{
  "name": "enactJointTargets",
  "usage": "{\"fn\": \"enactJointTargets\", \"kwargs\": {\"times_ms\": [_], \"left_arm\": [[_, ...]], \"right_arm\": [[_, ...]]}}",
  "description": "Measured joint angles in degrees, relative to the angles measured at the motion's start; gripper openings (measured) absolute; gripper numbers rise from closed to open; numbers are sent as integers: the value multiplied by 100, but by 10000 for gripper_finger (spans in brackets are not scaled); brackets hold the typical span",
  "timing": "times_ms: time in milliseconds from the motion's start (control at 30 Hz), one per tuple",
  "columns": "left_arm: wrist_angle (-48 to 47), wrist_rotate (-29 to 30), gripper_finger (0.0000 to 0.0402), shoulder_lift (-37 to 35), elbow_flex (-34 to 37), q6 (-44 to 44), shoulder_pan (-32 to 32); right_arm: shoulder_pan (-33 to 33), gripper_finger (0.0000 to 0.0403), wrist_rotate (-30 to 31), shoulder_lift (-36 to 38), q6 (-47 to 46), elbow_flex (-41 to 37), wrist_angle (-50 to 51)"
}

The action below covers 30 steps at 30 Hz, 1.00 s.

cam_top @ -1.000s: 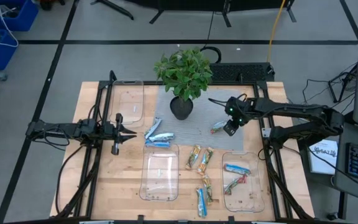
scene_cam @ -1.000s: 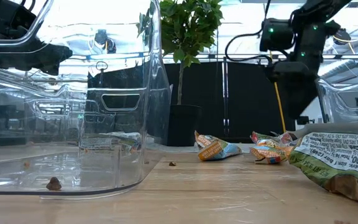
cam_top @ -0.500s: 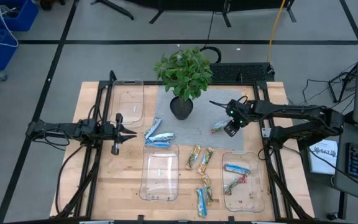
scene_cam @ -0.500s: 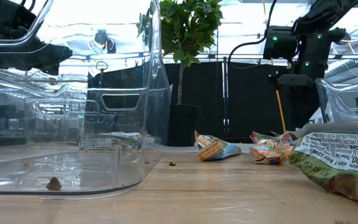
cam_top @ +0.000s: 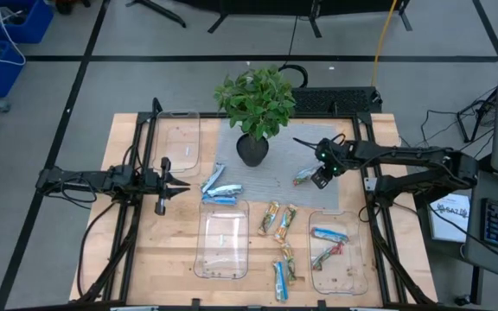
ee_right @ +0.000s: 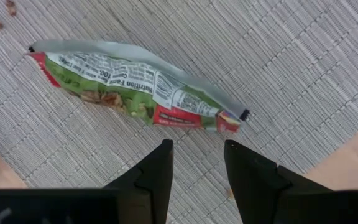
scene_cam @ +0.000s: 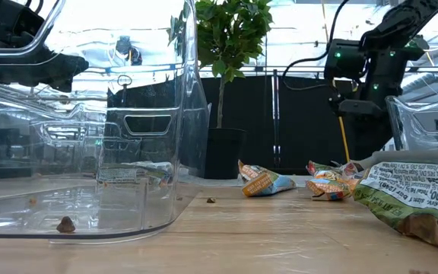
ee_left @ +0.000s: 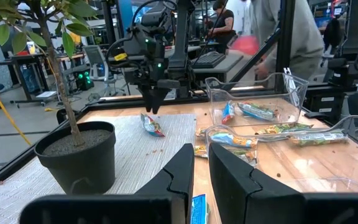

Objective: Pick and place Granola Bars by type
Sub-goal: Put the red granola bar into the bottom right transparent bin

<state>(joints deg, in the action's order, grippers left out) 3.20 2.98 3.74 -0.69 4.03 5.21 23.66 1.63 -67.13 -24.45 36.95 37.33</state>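
Bright, even light; low view backlit by windows, with a blurred foreground wrapper (scene_cam: 420, 199).

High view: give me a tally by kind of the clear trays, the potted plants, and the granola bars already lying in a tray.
Clear trays: 3
Potted plant: 1
Granola bars in a tray: 2, a blue-white bar and a red-blue bar, both in the right-hand tray
Total: 6

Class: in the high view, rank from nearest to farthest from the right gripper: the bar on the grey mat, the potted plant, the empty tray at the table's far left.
1. Bar on the mat, just beside the right gripper.
2. Potted plant, on the mat's left part.
3. Empty tray, far-left corner.
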Motion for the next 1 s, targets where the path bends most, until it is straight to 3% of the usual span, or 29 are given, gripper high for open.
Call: {"fn": "enactJointTargets", "kwargs": {"times_ms": [533,1000], "left_arm": [[0,0,58,1,0,0,2],[0,0,58,1,0,0,2]], "right_arm": [[2,134,-8,-407,160,0,-640],[326,134,23,-39,130,0,-687]]}}
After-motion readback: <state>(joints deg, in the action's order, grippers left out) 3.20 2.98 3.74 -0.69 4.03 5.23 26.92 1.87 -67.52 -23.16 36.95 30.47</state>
